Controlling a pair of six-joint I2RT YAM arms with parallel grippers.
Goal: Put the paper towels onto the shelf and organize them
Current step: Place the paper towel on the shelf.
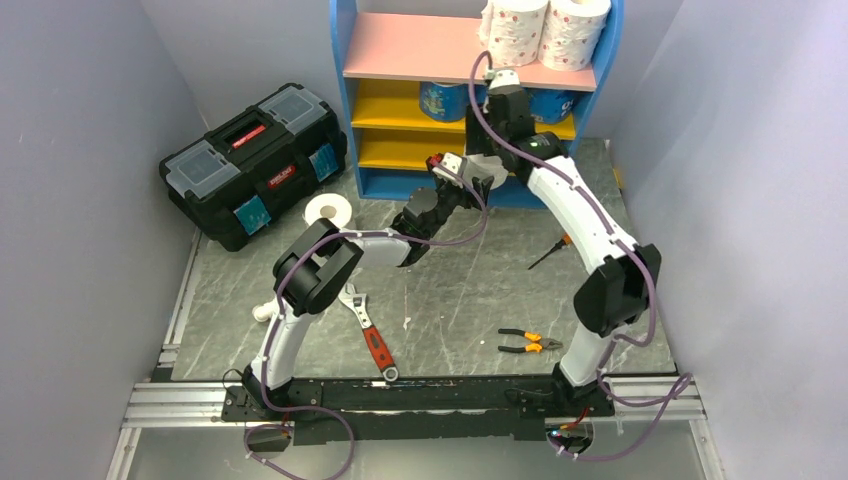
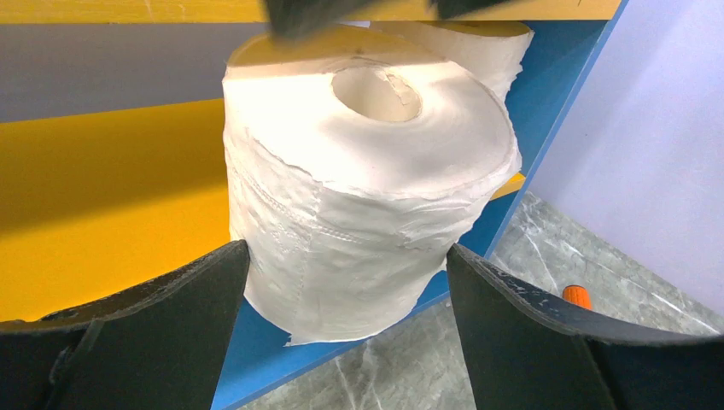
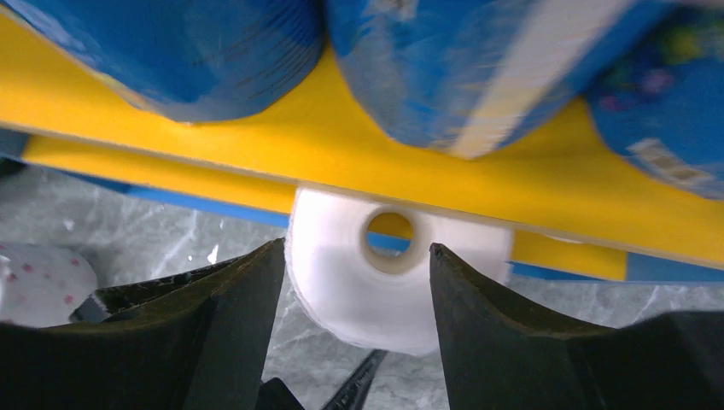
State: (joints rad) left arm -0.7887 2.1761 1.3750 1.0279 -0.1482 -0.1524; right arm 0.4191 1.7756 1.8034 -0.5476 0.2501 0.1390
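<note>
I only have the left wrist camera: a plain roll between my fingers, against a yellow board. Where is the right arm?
Observer: The right gripper hangs open one board up, at the middle yellow board, which holds blue-wrapped rolls.
Operator: Are any rolls not yet shelved?
Observer: In the top view, a loose printed roll stands on the table beside the black toolbox.
</note>
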